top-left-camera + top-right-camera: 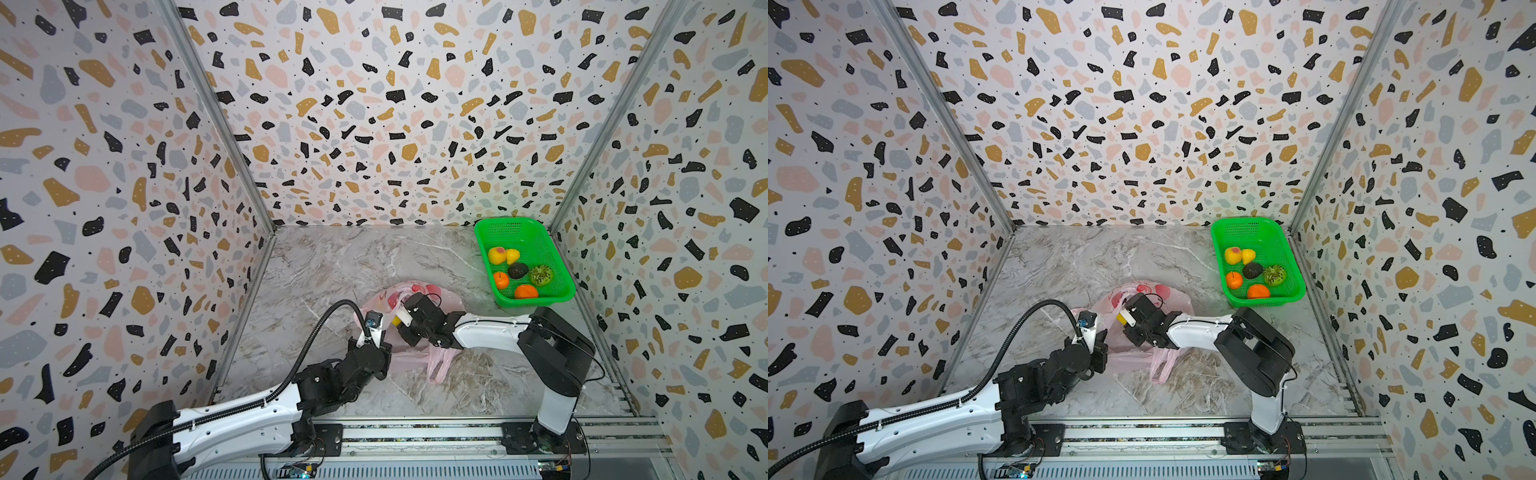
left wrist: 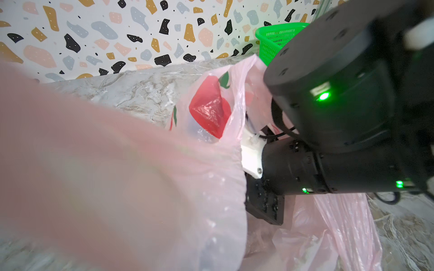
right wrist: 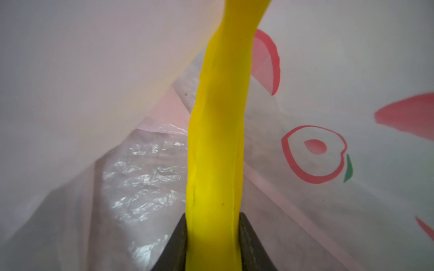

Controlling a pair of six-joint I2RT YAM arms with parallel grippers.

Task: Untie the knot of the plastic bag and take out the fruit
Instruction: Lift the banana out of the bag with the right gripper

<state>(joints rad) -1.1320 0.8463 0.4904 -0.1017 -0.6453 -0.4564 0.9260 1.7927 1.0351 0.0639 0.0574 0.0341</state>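
Inside the plastic bag (image 3: 328,70) the right fingers (image 3: 249,244) pinch the yellow banana (image 3: 218,140), its long axis running straight ahead of them, while the left fingers (image 1: 377,332), pressed together on plastic just beside, hold the mouth up.

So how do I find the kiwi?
Look for the bright green basket in the far right corner of the marble table. Among the fruit inside it, the kiwi half lies closest to the basket's right wall, next to the dark avocado. It is the only green, speckled piece.
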